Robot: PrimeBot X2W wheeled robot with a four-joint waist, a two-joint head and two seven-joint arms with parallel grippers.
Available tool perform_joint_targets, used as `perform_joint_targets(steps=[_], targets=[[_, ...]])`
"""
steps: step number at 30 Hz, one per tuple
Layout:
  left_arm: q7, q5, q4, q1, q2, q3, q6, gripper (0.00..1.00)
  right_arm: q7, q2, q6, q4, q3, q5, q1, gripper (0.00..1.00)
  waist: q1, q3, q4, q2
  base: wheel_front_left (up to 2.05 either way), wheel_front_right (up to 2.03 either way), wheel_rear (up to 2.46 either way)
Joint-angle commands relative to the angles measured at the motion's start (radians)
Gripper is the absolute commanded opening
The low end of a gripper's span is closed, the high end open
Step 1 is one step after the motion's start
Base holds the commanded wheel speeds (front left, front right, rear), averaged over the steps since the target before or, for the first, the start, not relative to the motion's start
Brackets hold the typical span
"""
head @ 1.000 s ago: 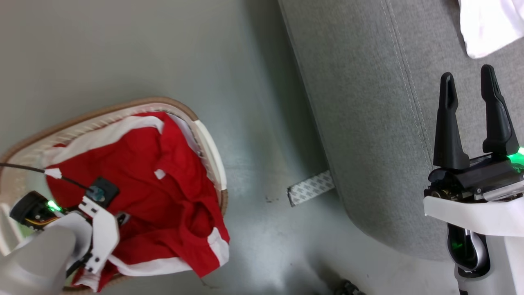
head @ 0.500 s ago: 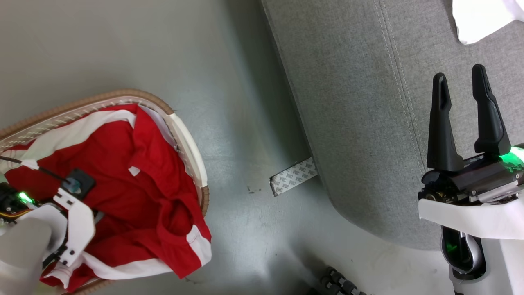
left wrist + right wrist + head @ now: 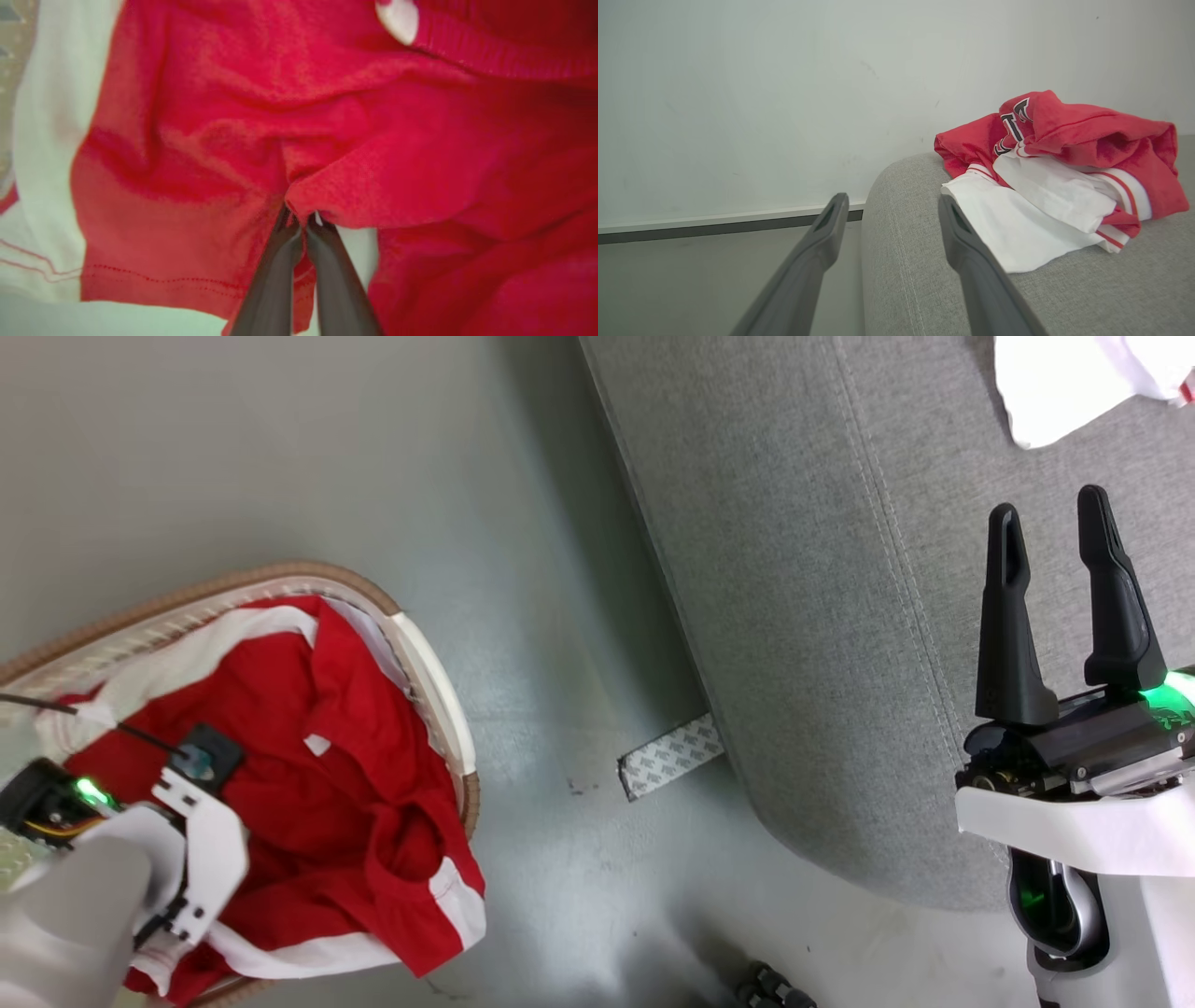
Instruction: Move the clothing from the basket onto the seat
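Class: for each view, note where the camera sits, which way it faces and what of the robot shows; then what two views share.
Head view: on the head, facing down at basket, floor and seat; left forearm and open right gripper show.
Left wrist view: on the left wrist, close over the basket jersey; left gripper shut on it.
Right wrist view: on the right wrist, facing the wall over the seat jersey; its fingers show.
Shared: head and right wrist views show the seat.
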Motion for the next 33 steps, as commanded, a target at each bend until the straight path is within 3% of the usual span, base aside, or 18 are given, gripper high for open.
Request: perform_joint_targets(steps=[1, 8, 22, 26, 33], targets=[[-0.011, -0.007, 0.005, 0.014, -0.001, -0.002, 0.002, 0.0, 0.0, 0.0, -0.002, 0.006, -0.004, -0.01, 0.002, 1.0, 0.0, -0.015, 0.006, 0.0, 0.0, 0.0, 0.0], [-0.088, -0.046, 0.006, 0.054, -0.069, -0.003, 0.002, 0.0, 0.0, 0.0, -0.002, 0.028, -0.029, -0.038, 0.024, 1.0, 0.0, -0.121, 0.041, 0.0, 0.0, 0.0, 0.0], [-0.215, -0.152, -0.066, 0.121, -0.236, 0.008, 0.002, 0.0, 0.0, -0.001, -0.002, 0.099, -0.058, -0.145, 0.074, 1.0, 0.0, -0.406, 0.181, 0.0, 0.0, 0.0, 0.0], [-0.219, -0.164, -0.129, 0.129, -0.253, 0.054, 0.002, 0.0, 0.0, -0.001, -0.002, 0.124, -0.061, -0.168, 0.093, 1.0, 0.0, -0.471, 0.224, 0.0, 0.0, 0.0, 0.0], [-0.219, -0.09, -0.274, 0.187, -0.243, 0.183, 0.016, 0.0, 0.0, -0.001, -0.002, 0.17, -0.047, -0.185, 0.129, 1.0, 0.0, -0.587, 0.285, 0.0, 0.0, 0.0, 0.0]])
